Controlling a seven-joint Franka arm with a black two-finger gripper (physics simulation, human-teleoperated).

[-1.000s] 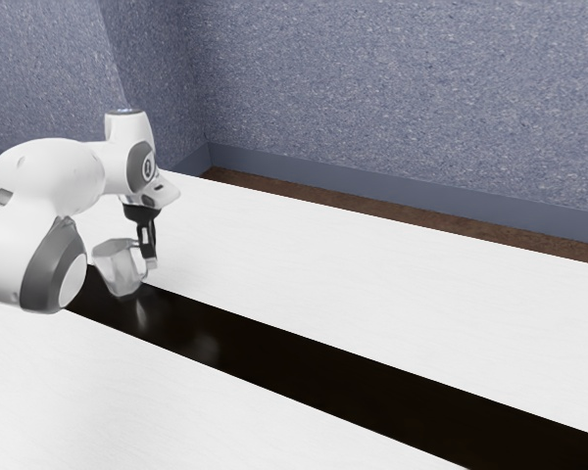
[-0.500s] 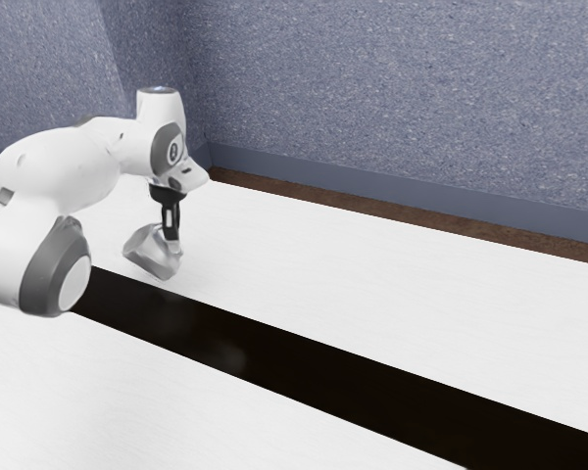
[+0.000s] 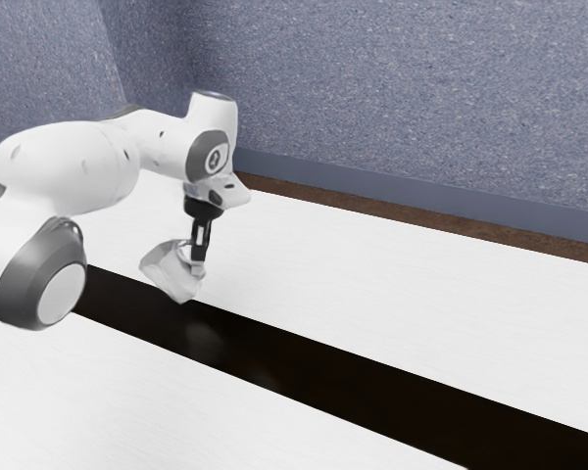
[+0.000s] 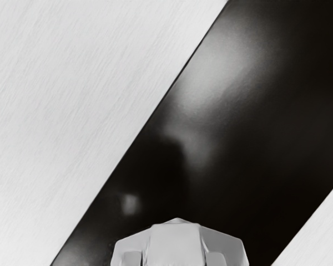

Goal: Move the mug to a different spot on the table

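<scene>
The table (image 3: 402,284) is brushed white, crossed on a slant by a glossy black band (image 3: 323,377). Behind it stands a speckled blue-grey wall (image 3: 392,88) with a darker skirting and a strip of brown floor. The mug (image 3: 173,271) is pale, faceted and half see-through. It hangs tilted just above the band's far edge, towards the exterior view's left. The gripper (image 3: 198,257) pinches its handle, fingers narrow. From the wrist, the mug (image 4: 180,246) sits under the hand over the black band.
</scene>
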